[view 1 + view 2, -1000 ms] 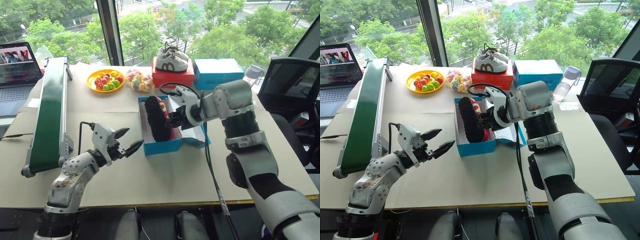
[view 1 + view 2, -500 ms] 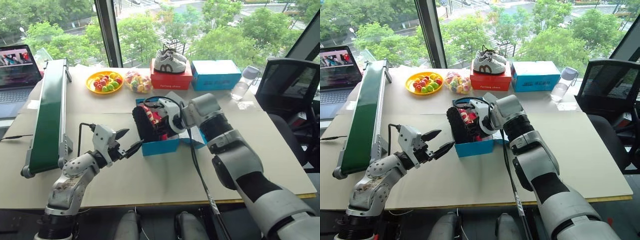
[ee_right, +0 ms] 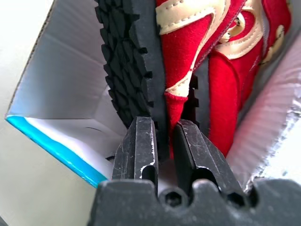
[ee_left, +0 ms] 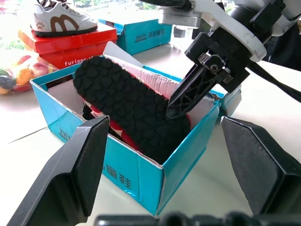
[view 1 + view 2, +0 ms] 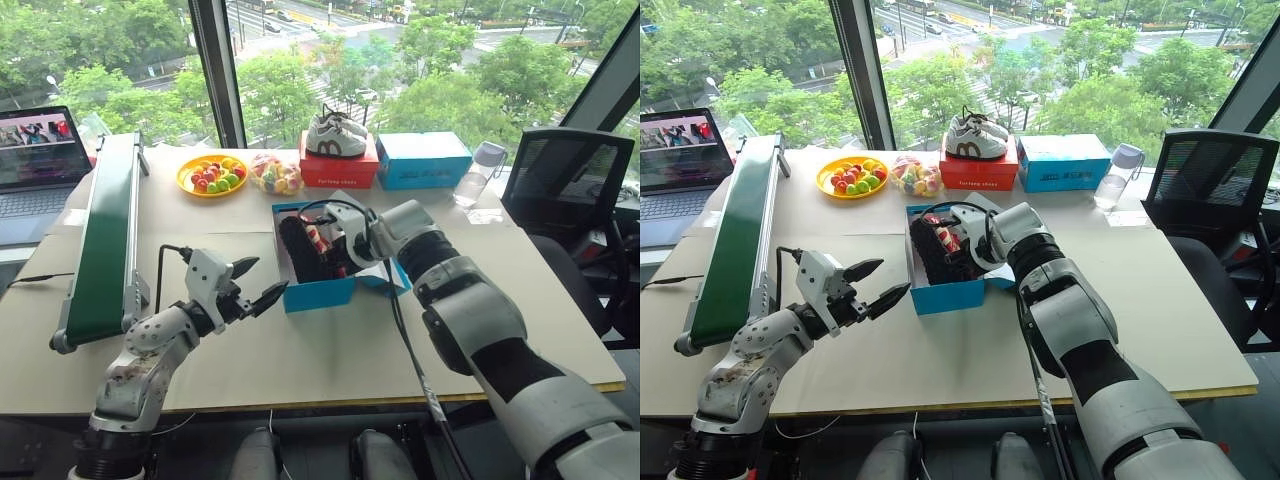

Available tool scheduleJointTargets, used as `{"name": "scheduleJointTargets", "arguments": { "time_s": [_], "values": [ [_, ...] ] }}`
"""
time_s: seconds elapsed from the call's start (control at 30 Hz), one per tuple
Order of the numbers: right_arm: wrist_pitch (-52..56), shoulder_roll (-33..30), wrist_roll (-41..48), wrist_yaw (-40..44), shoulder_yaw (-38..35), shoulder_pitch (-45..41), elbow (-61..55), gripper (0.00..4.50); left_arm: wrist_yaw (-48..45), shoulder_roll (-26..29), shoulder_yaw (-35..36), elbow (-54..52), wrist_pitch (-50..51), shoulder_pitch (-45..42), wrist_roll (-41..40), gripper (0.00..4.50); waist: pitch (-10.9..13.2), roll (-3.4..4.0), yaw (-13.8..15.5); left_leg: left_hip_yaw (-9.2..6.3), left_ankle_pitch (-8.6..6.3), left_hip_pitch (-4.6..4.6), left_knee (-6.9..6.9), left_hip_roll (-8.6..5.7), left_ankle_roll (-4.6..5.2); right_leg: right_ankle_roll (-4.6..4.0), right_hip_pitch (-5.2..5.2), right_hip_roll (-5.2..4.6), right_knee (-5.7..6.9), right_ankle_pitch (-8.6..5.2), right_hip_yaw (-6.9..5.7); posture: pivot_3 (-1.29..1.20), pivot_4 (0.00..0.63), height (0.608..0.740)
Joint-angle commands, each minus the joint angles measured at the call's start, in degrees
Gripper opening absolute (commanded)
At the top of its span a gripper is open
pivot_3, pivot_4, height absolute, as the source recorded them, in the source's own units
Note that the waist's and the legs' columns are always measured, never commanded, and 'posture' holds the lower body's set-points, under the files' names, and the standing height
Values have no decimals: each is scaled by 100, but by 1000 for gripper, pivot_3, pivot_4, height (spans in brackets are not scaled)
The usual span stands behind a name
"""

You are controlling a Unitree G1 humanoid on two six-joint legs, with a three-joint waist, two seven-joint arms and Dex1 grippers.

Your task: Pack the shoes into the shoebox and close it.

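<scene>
Second red shoe (image 3: 240,75) half hidden behind first; box lid masked by right arm. Right gripper (image 3: 163,141) seen down inside blue shoebox (image 5: 318,292), fingers narrowly parted, pinching heel of black-soled red shoe (image 4: 136,110). Left gripper (image 5: 256,282) held spread wide, empty, beside shoebox.

We see the shoebox (image 5: 318,292) near the middle of the desk (image 5: 300,350), with the shoes (image 5: 305,248) standing on edge inside it, side by side. The right end effector (image 4: 181,96) reaches into the box from its right side, at the nearer shoe; whether it grips we cannot quite tell. The left end effector (image 5: 255,285) hangs just left of the box. Toward the far edge lie a fruit plate (image 5: 212,172), a second box (image 5: 424,160) and sneakers (image 5: 335,138).
</scene>
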Motion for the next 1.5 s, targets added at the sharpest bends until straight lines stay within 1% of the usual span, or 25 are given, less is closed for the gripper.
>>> {"name": "scheduleJointTargets", "arguments": {
  "time_s": [0.03,0.17,0.27,0.33,0.4,0.43,0.53,0.6,0.67,0.73,0.77,0.8,0.83,0.93,0.97,1.1,1.2,1.33,1.4,1.5],
  "values": [
    [-76,42,-71,-325,-297,68,226,1761,-13,-9,6,-199,-102,-24,9,4108,0,0,-3,0,0,0,-2,1,0,0,-2,1,0,0,0,0,150,735],
    [-2,134,-16,-434,-581,-17,112,3104,-44,3,2,-141,-113,-64,15,4108,2,2,-7,2,0,-12,-6,2,0,-2,-9,3,-1,1,2,0,150,735],
    [138,168,132,-566,-884,-66,-72,4129,-64,3,-8,-94,-113,-122,17,4108,2,2,-6,3,1,-44,-4,1,2,-3,-18,3,-1,2,2,0,150,735],
    [249,144,281,-786,-1181,-79,-320,4129,-76,3,-19,-95,-112,-124,20,4108,3,3,7,3,2,-54,-1,1,3,-4,-22,3,-3,3,1,0,150,735],
    [400,54,404,-890,-1384,-32,-919,4129,-83,2,-21,-99,-107,-126,19,4108,12,7,24,3,3,-70,2,0,3,-18,-30,2,-7,11,-2,0,150,735],
    [501,-6,458,-944,-1454,32,-1370,4129,-86,7,-13,-108,-100,-120,13,4108,16,8,31,4,3,-80,2,0,5,-29,-37,2,-11,22,-2,0,150,735],
    [1256,-167,831,-1070,-1805,310,-2971,4129,-96,31,21,-125,-71,-104,-11,4108,23,13,76,4,6,-97,4,-2,9,6,-47,1,-14,29,-1,0,150,735],
    [1628,-236,938,-1220,-1910,531,-3741,3625,-111,49,28,-121,-62,-106,-13,4108,23,13,114,5,29,-106,1,-3,48,13,-54,1,-14,17,1,0,150,735],
    [1826,-218,1021,-1399,-2040,715,-4217,3136,-124,55,30,-100,-57,-131,-17,4108,23,12,130,5,25,-111,-4,-3,42,15,-59,2,-12,4,0,0,150,735],
    [1737,-83,1079,-1593,-2224,856,-4454,2352,-138,51,16,-65,-55,-169,-14,4108,23,12,130,5,21,-111,-7,-3,40,15,-59,3,-11,-1,0,0,150,735],
    [1652,-13,1114,-1667,-2295,907,-4501,2144,-140,43,5,-49,-57,-185,-7,4108,23,12,123,5,21,-110,-7,-3,40,15,-59,3,-11,-1,0,0,150,735],
    [1595,46,1137,-1717,-2316,943,-4489,1694,-143,36,-7,-31,-62,-199,3,4108,23,12,120,6,21,-110,-5,-3,40,14,-59,4,-10,0,1,0,150,735],
    [1465,124,1134,-1761,-2307,992,-4421,1403,-142,27,-20,-21,-67,-208,13,4108,23,13,116,6,21,-110,-4,-3,40,14,-59,5,-9,0,1,0,150,735],
    [905,333,1041,-1817,-2156,1125,-4109,325,-131,8,-31,-9,-63,-234,20,4108,24,14,111,6,22,-109,4,-1,41,13,-59,7,-5,1,1,0,150,735],
    [587,440,986,-1831,-2103,1124,-3880,46,-122,7,-26,-14,-57,-237,19,4108,24,14,110,6,22,-109,6,0,41,14,-59,7,-5,1,1,0,150,735],
    [-464,768,924,-1801,-2099,782,-2886,17,-97,32,18,-50,-67,-190,33,4108,24,14,104,6,22,-98,6,0,41,15,-50,8,-6,2,1,0,150,735],
    [-1092,850,807,-1724,-2029,602,-2163,17,-77,32,36,-85,-56,-167,27,4108,26,15,106,6,22,-100,4,0,41,13,-51,8,-6,1,2,0,150,735],
    [-2325,872,438,-1677,-1867,473,-754,17,-27,32,54,-202,-9,-100,1,4108,26,15,116,5,22,-100,5,-1,41,15,-46,8,-11,0,1,0,150,735],
    [-2711,835,299,-1684,-1841,424,-154,17,-5,38,62,-256,22,-74,-18,4108,26,15,116,4,22,-99,5,-2,41,15,-43,8,-12,0,0,0,150,735],
    [-3037,841,153,-1603,-1797,419,368,17,11,47,72,-296,49,-53,-42,4108,26,16,110,4,22,-96,5,-1,41,14,-41,8,-10,1,1,0,150,735]
  ]
}}
